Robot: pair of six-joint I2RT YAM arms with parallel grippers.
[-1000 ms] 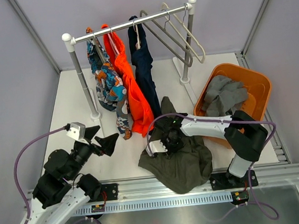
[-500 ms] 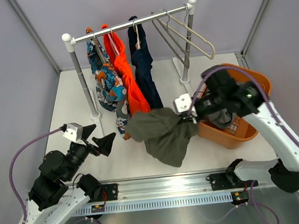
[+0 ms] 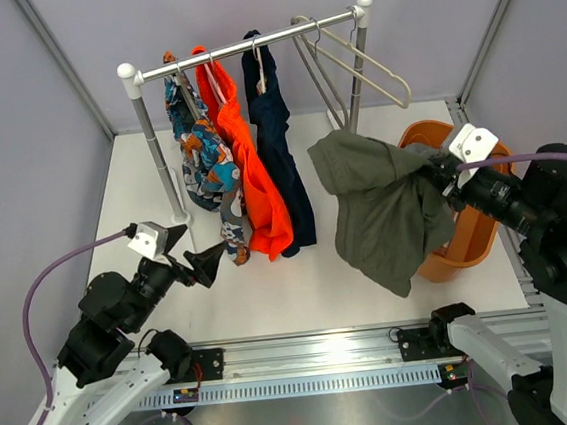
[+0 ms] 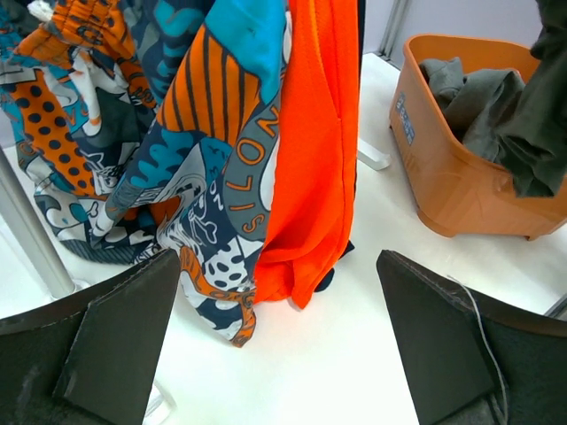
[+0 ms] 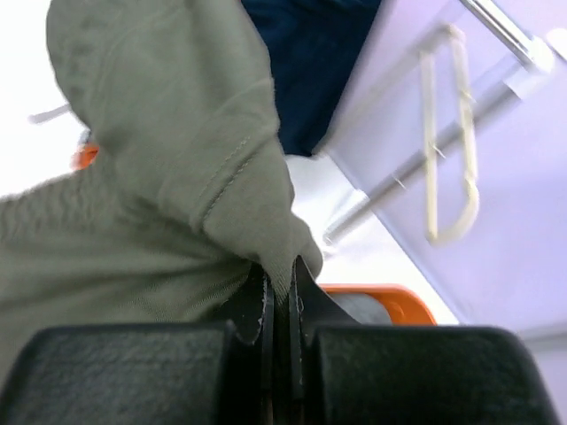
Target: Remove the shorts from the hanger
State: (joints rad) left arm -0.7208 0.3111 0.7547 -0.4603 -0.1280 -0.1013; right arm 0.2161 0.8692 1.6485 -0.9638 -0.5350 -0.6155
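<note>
The dark olive-green shorts hang in the air beside the orange basket, pinched at one fold by my right gripper, which is shut on the cloth. The right wrist view shows the jaws closed on a fold of the olive shorts. A grey pair of shorts lies inside the basket. Two empty cream hangers dangle from the rail's right end. My left gripper stands wide open low at the left, holding nothing.
A clothes rack carries a patterned garment, a bright orange pair and a navy pair. Its posts stand on the white table. Grey walls close in on both sides.
The right arm has swung up and to the right, carrying the olive shorts from the table's front to beside the basket. The hangers swing slightly. The left arm has barely shifted.
</note>
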